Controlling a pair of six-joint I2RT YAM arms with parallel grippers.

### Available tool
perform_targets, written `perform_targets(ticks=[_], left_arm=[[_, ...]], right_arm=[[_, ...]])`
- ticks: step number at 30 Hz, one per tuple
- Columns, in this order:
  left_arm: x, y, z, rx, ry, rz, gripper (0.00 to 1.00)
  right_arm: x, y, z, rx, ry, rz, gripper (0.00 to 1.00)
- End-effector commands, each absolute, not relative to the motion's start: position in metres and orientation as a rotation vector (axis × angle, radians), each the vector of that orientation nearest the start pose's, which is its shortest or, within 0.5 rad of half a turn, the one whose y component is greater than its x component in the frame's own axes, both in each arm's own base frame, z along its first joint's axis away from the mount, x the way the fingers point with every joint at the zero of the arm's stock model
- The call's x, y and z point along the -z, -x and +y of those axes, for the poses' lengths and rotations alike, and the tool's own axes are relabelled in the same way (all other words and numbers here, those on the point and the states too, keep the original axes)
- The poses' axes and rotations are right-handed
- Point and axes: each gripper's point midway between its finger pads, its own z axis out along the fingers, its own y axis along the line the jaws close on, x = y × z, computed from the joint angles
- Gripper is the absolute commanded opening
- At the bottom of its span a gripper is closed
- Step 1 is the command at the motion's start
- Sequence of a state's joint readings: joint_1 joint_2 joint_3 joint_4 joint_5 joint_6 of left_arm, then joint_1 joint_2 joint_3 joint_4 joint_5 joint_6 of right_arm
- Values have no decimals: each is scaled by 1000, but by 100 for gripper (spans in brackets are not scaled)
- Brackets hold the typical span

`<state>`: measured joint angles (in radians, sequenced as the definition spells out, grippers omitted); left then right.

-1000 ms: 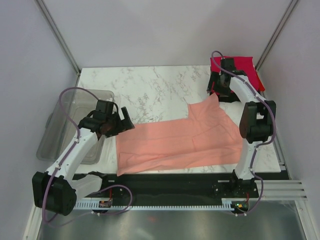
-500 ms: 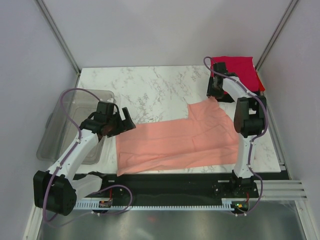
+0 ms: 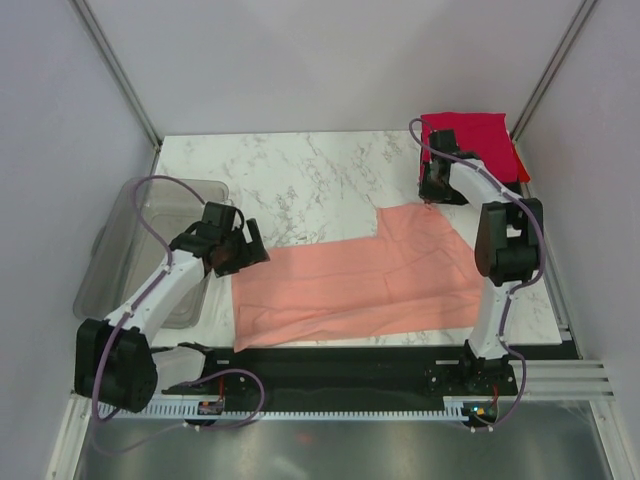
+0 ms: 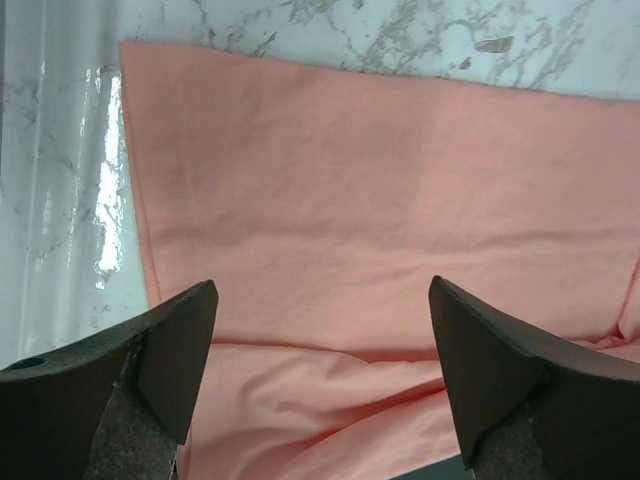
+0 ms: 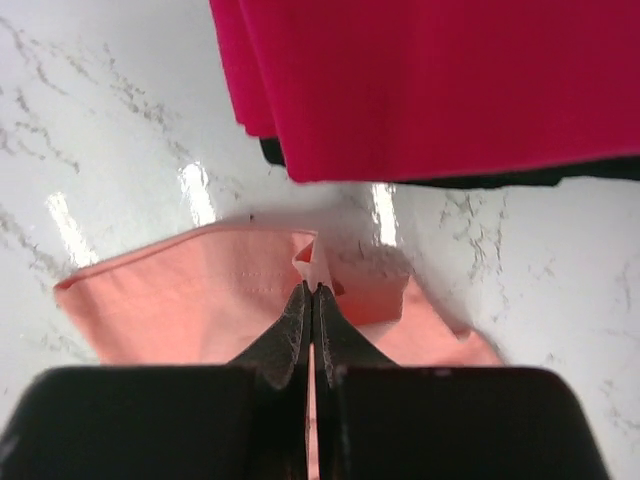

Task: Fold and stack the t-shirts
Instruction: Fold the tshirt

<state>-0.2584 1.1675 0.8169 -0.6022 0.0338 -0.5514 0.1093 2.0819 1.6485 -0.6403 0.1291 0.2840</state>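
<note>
Right wrist view shows the right tool [image 5: 312, 290] clenched tight on a small pinched ridge of the salmon-pink t-shirt [image 5: 180, 300], at the sleeve tip that reaches toward the far right corner of the desk [image 5: 110, 130]. A grip this far out on the cloth reads as a handle for carrying that flap over the body in a fold. Just beyond it, apart from the pink cloth, the red t-shirt [image 5: 430, 80] lies on a black t-shirt [image 5: 560, 173] whose edge peeks out from beneath. That stack looks parked in the corner, out of the way of the working area. The pink shirt is spread flat across the near half of the desk, reaching its near edge. The left tool [image 4: 320, 290] hangs released, jaws wide, over the shirt's left edge, probably placed to pin or pick up that side. The grey tub [image 3: 120, 260] sits at the desk's left edge.
</note>
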Motion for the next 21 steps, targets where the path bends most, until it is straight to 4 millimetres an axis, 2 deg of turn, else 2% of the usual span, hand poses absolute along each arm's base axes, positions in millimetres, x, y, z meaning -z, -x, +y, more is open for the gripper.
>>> perform_targets(ticks=[1,2,3,4,5,6,7,8,9,10,11,13,14,15,16,19,21], left_arm=[[-100,-281,-97,284,395,2534,93],[-98,-283,-99,259,382,2537,92],[-89,-285,-101,231,384,2569,92],[-89,-288,-103,210,385,2574,92],[-83,-289,-101,171,396,2589,91],[-73,-291,-100,132,409,2618,90],[-70,-293,-97,100,424,2627,89],[-66,-295,-91,47,435,2626,88],[-63,-297,-88,19,443,2631,88],[-58,-301,-88,-7,444,2642,88],[-58,-305,-86,-30,445,2635,88],[-60,-315,-86,-48,442,2628,88],[-62,-319,-85,-63,440,2623,88],[-66,-326,-86,-58,445,2607,87],[-61,-328,-86,-75,442,2620,87],[-52,-334,-85,-111,447,2641,85],[-35,-329,-92,-97,460,2697,82]], right_arm=[[-114,-478,44,-15,-278,2481,0],[-128,-473,44,-27,-278,2455,0],[-132,-468,45,-38,-285,2448,0],[-128,-459,45,-41,-284,2463,0],[-143,-453,44,-52,-287,2433,0],[-146,-446,44,-60,-295,2428,0],[-137,-433,43,-55,-296,2453,0],[-151,-426,42,-65,-298,2416,0],[-152,-420,42,-68,-304,2412,0],[-142,-406,40,-59,-312,2437,0],[-155,-398,38,-62,-319,2396,0],[-145,-380,33,-41,-342,2409,0],[-153,-374,23,0,-379,2375,0],[-153,-369,12,25,-418,2364,0],[-146,-362,5,38,-455,2369,0],[-141,-354,-16,-13,-577,2353,0],[-144,-354,-24,-31,-614,2327,0]])
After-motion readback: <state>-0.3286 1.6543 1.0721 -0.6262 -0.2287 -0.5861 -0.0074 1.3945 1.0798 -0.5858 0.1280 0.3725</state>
